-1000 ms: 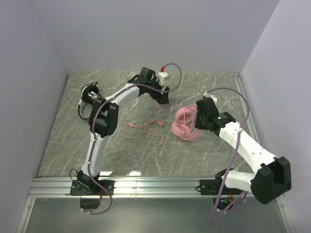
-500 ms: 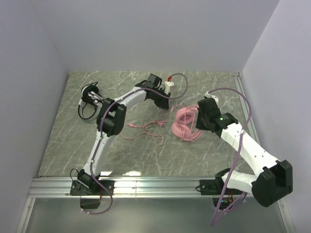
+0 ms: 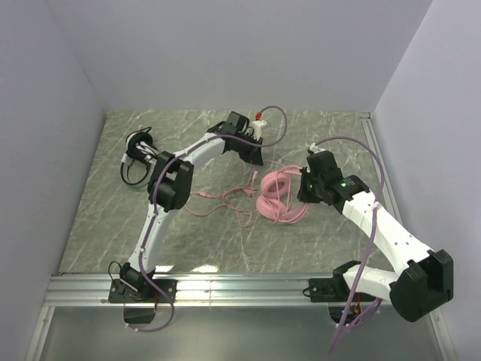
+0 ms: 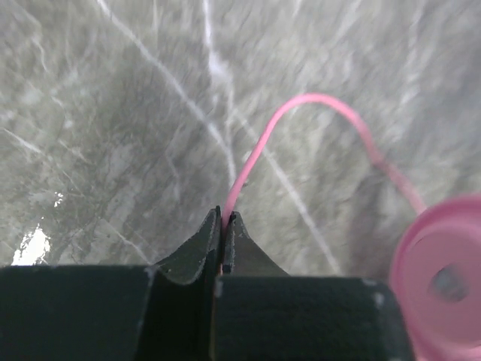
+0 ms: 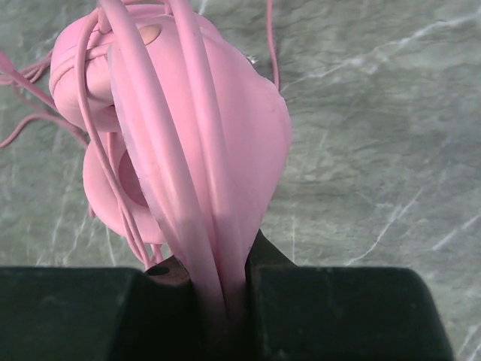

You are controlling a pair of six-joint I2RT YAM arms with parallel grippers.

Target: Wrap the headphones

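1. While pale lilac walls (image 3: 225,53) close off three sides, the grey marbled table (image 3: 90,226) spreads out ahead of both arms. A metal rail (image 3: 240,289) runs along the table's near edge by the arm bases.
2. The pink headphones (image 5: 188,113) sit directly ahead of the right gripper (image 5: 214,271). Its fingers are clamped on the headband, and the ear cups lie just beyond the fingertips. Several turns of cord run over the band. Whether the headset rests on the table or hangs just above it cannot be told.
3. The black-and-white headphones (image 3: 137,156) lie well apart from the left gripper (image 4: 225,226), far off to its left.
4. The pink cable (image 4: 259,147) is pinched between the left gripper's fingers, which are pressed together. From the tips it arcs forward, then bends right toward a pink ear cup just beside the gripper. The slack squiggles across the table on the near side of that gripper.
5. Compared with half a second ago, the pink headphones and the right gripper have shifted slightly toward the left arm. The left gripper has hardly moved.
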